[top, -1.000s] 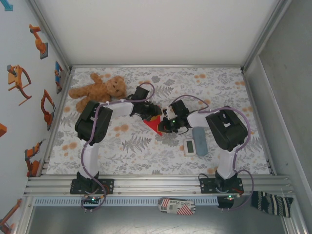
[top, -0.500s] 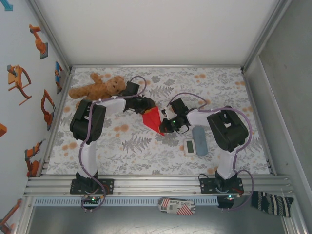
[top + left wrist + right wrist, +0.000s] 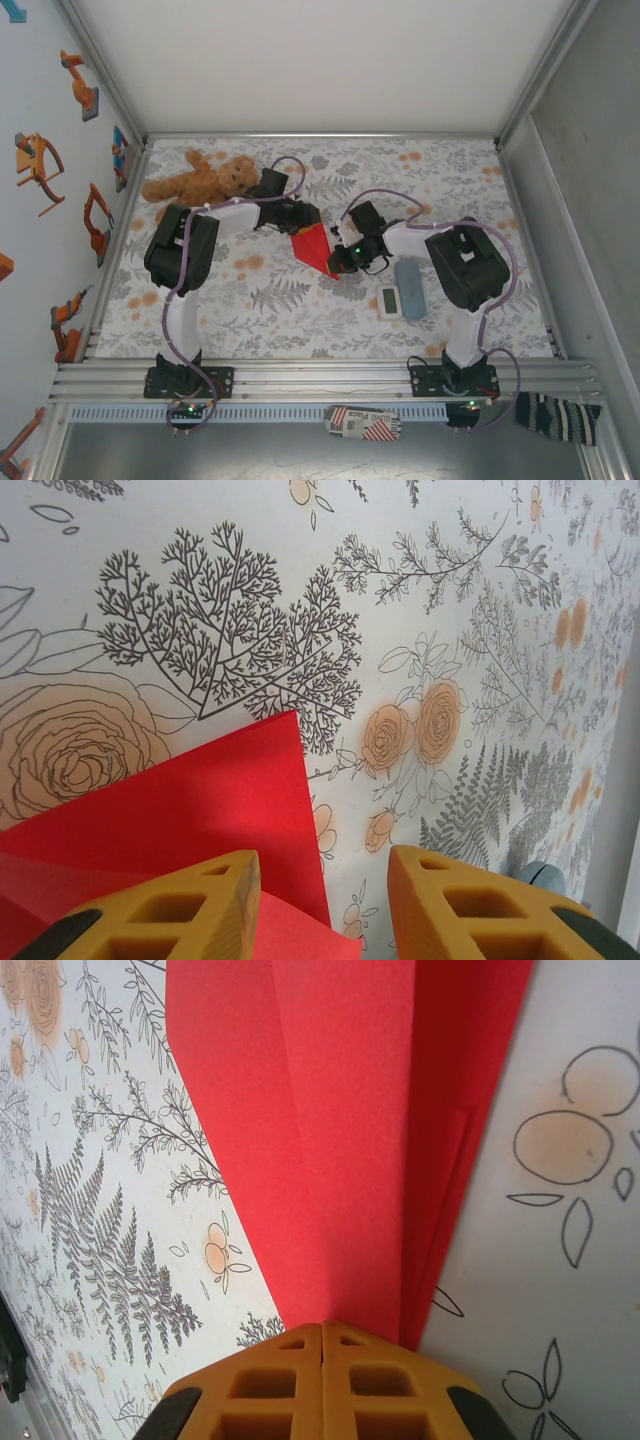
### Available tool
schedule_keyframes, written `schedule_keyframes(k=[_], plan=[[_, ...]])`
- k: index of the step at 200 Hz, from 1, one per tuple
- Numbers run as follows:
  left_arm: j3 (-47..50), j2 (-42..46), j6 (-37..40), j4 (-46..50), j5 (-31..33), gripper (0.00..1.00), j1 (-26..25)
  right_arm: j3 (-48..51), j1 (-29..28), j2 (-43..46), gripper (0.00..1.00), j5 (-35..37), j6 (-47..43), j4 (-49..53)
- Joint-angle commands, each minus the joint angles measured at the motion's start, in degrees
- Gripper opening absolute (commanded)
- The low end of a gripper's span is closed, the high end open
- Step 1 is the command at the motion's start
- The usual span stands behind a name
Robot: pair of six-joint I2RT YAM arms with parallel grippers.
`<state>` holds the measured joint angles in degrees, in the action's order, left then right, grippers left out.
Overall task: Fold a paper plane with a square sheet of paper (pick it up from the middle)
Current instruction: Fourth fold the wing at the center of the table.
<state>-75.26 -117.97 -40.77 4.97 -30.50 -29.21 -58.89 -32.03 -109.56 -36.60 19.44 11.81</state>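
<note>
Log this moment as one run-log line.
stage: folding underway | red paper: folded to a point, on table | left hand: open, over paper's edge | right hand: shut at paper's narrow tip

The paper plane (image 3: 314, 246) is red, fingers (image 3: 270, 1385) yellow

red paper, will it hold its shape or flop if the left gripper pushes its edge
Probably light and floppy: the red paper is thin, its overlapping flaps casting shadows in the left wrist view. The lengthwise creases likely stiffen it somewhat. It may slide on the smooth tablecloth when pushed.
</note>
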Motion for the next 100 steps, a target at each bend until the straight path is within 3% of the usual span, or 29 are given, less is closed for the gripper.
schedule_keyframes(k=[1,100], plan=[[0.2,-1.4,2.1,0.1,0.1,0.4,0.0,1.7,0.0,-2.1,0.04,4.4,-1.4,8.9],[0.4,-5.0,3.1,2.5,4.1,0.39,0.3,2.8,0.2,-1.7,0.05,3.9,-1.8,9.3]])
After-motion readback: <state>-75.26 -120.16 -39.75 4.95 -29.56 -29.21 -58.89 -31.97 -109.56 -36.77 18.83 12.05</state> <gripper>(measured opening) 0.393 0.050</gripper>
